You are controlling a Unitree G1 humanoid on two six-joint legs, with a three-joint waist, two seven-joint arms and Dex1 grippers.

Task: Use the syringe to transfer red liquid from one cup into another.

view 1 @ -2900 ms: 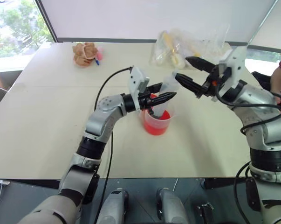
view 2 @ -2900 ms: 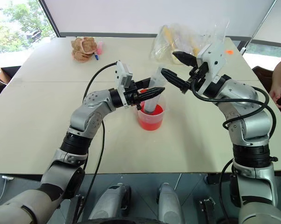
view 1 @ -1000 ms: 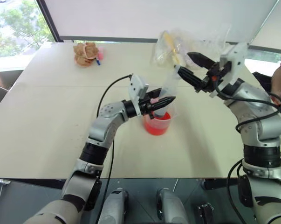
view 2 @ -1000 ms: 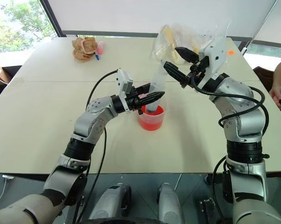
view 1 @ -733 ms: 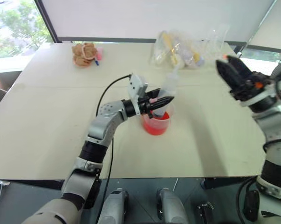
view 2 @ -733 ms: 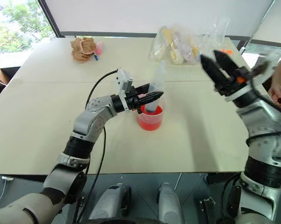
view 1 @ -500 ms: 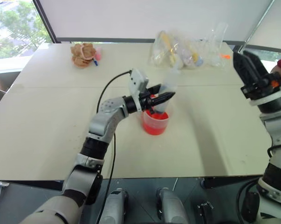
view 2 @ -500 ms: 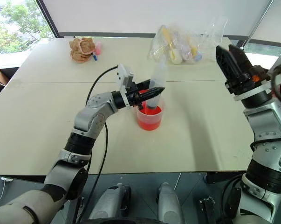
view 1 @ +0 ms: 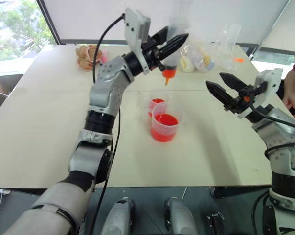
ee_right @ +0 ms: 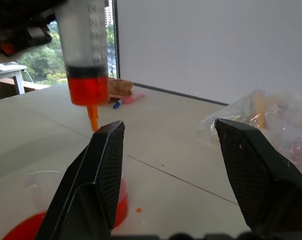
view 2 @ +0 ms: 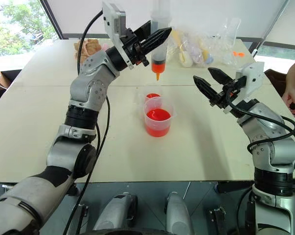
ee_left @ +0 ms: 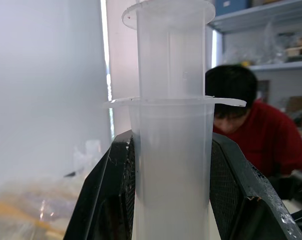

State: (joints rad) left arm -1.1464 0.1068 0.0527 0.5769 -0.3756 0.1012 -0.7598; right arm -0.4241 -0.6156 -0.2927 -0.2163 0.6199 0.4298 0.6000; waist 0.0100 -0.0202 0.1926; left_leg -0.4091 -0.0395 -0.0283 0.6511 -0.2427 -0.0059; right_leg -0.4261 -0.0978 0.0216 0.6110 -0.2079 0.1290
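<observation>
Syringe (view 2: 159,36) first: it hangs upright in the air, well above the table (view 2: 49,127), clamped between the black fingers of the left gripper (view 2: 154,39), orange tip pointing down. A band of red liquid (ee_right: 88,90) fills the bottom of its barrel under the black seal. Straight below and a little toward the robot stand two clear cups, touching or nearly so: the near cup (view 2: 158,117) holds a good pool of red, and the far cup (view 2: 151,97), half hidden behind it, shows red too, though how much I can't quite make out from here.

Off to the right, the right gripper (view 2: 211,84) hovers with its jaws spread wide and nothing between them, aimed back toward the cups and well apart from them. Open tabletop lies all around the cups, with bare room out to the near edge and to both sides.

Along the far edge sits a crumpled plastic bag (view 2: 196,46) of bits, and toward the far left corner a brown lump (view 2: 87,48) with a pink thing beside it. A person in a red top (ee_left: 251,145) stays just past the table's right edge.
</observation>
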